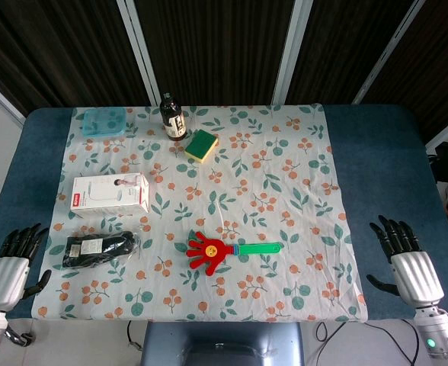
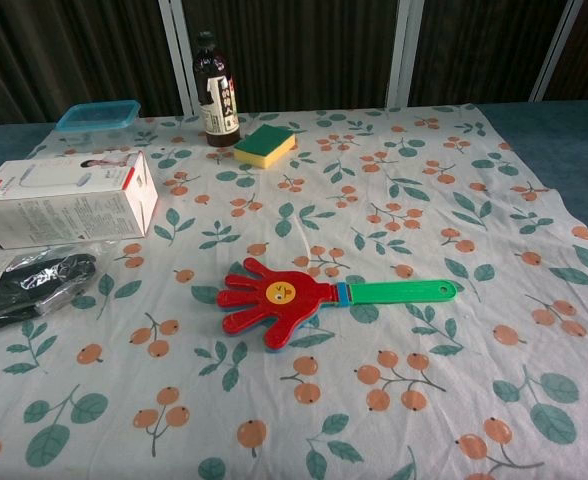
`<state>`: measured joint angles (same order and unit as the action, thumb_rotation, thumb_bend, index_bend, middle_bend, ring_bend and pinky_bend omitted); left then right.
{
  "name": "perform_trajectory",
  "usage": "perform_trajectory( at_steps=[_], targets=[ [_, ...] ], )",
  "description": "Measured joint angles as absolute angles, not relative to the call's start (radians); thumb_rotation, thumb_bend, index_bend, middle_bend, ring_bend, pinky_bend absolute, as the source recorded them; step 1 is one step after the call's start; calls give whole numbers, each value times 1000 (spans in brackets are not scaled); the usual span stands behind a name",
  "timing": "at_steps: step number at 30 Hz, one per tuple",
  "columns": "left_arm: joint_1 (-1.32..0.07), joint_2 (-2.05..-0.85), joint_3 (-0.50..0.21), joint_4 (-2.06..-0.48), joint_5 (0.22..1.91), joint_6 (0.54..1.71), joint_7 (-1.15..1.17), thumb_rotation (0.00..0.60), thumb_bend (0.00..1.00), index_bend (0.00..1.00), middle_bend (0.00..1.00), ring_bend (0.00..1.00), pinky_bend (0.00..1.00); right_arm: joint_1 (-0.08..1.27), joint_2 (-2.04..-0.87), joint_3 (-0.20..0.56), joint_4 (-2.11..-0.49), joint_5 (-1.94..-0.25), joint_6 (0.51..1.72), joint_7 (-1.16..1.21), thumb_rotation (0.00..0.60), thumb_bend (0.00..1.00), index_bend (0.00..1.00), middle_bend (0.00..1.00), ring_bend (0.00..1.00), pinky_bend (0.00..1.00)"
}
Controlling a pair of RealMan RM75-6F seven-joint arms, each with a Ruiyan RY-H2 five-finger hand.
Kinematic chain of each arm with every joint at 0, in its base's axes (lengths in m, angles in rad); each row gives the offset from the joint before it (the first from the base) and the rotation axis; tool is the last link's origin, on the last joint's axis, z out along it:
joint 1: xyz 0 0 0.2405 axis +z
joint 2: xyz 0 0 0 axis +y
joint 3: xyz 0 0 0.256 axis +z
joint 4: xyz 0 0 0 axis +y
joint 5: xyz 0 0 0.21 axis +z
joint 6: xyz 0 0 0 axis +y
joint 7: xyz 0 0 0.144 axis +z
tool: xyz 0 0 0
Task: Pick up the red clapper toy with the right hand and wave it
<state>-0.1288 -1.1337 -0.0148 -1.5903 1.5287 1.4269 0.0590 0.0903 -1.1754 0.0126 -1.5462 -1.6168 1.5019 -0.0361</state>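
Note:
The red clapper toy (image 1: 212,250) lies flat on the floral cloth near the table's front middle, its hand-shaped red head to the left and its green handle (image 1: 258,248) pointing right. The chest view shows the clapper (image 2: 279,296) with a yellow smiley face on the head and its handle (image 2: 404,292) lying free. My right hand (image 1: 403,255) hovers above the table's right front edge, off the cloth, fingers spread, holding nothing. My left hand (image 1: 14,263) hovers above the left front edge, also spread and holding nothing. Neither hand shows in the chest view.
A white box (image 1: 110,193) and a black item in a plastic bag (image 1: 98,248) lie left of the clapper. A dark bottle (image 1: 172,118), a yellow-green sponge (image 1: 202,145) and a blue lidded container (image 1: 104,122) stand along the cloth's far side.

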Motion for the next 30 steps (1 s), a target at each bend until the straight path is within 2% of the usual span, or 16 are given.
perform_trajectory(
  at_steps=[10,18,24,30],
  targets=[
    [-130,-1123,-10,-1597,1536,1428,35,600,349,0,0,0,27,101,-1223,31,-1547,-1596,1492,-20,600,158,0,0,0,0],
    [-125,-1112,-11,-1599,1536,1439,21,600,360,0,0,0,28,205,-1294,69,-1570,-1526,1306,-72,600,171,10,0,0,0],
    [-119,-1092,-7,-1609,1532,1440,-4,600,368,3,0,0,28,283,-1354,101,-1596,-1471,1177,-126,600,278,165,0,0,0],
    [-113,-1071,4,-1619,1550,1448,-39,600,366,0,0,0,31,416,-1495,166,-1592,-1260,1011,-223,600,337,292,0,0,0]
  ],
)
